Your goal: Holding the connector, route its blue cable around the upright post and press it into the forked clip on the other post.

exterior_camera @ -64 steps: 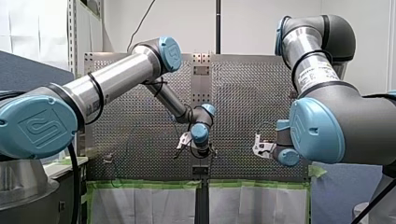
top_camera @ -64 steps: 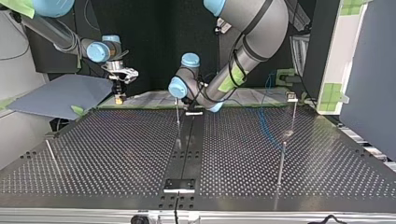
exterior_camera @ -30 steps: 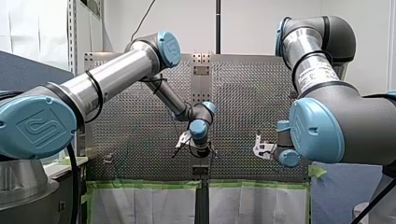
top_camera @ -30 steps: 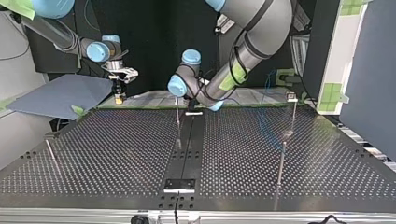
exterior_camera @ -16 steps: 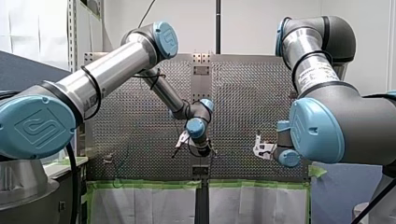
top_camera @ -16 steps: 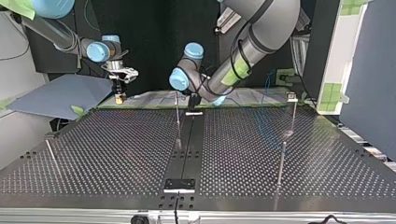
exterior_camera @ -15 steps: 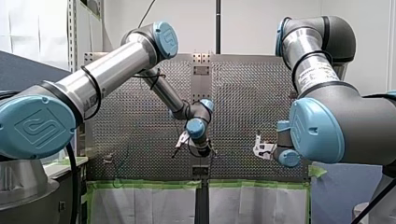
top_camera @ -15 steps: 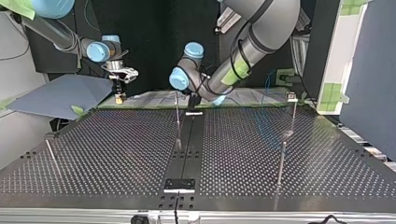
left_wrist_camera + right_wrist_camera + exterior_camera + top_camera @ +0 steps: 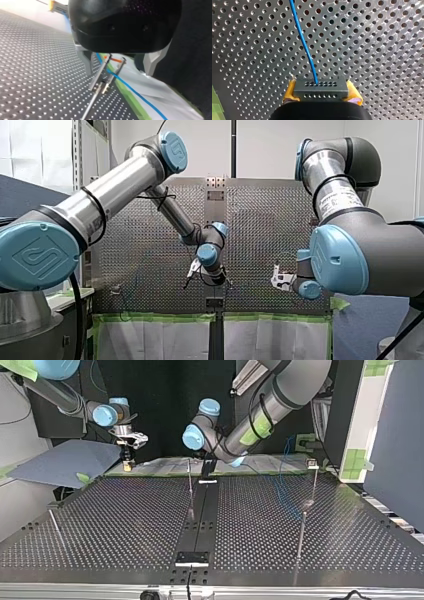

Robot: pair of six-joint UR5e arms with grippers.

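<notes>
Two yellow pads (image 9: 290, 92) of my right jaws pinch the connector (image 9: 321, 89); its blue cable (image 9: 304, 45) runs ahead over the worktop (image 9: 374, 50). My left jaws gape empty, straddling the forked clip (image 9: 102, 86), cable crossing it.

Cable (image 9: 303, 47) blue; connector (image 9: 321, 90) dark grey, dotted with holes; pads (image 9: 289, 91) yellow; counter (image 9: 374, 50) silver, covered with hole pattern; tape (image 9: 128, 97) green.
</notes>
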